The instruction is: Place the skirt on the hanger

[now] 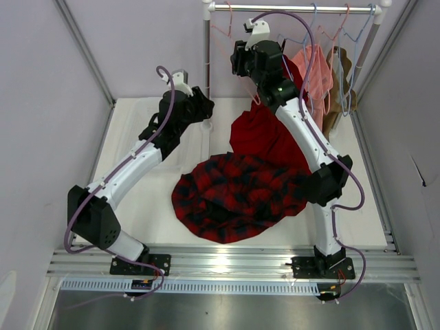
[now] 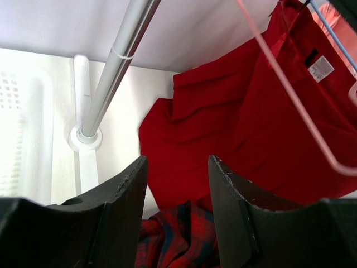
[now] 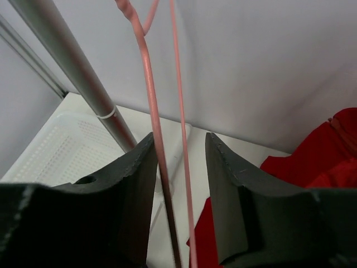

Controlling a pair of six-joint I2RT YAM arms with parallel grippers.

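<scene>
The red and dark plaid skirt point(image 1: 237, 196) lies crumpled on the table's middle front; a fold of it shows in the left wrist view point(image 2: 178, 237). The pink wire hanger point(image 1: 221, 31) hangs from the rail at the back. My right gripper point(image 1: 239, 63) is raised at the hanger, open, and two of the hanger's pink wires point(image 3: 149, 84) pass between its fingers point(image 3: 179, 139), the left wire close to the left finger. My left gripper point(image 1: 206, 113) is open and empty point(image 2: 177, 162), above the skirt's far edge beside the rail post.
A plain red garment point(image 1: 265, 134) lies behind the skirt point(image 2: 223, 123). The rail's post point(image 1: 207, 69) stands just right of the left gripper point(image 2: 111, 72). Light blue hangers point(image 1: 313, 27), a salmon garment point(image 1: 316, 72) and a brown one point(image 1: 342, 75) hang at the right. A white perforated basket point(image 3: 61, 145) sits at the left.
</scene>
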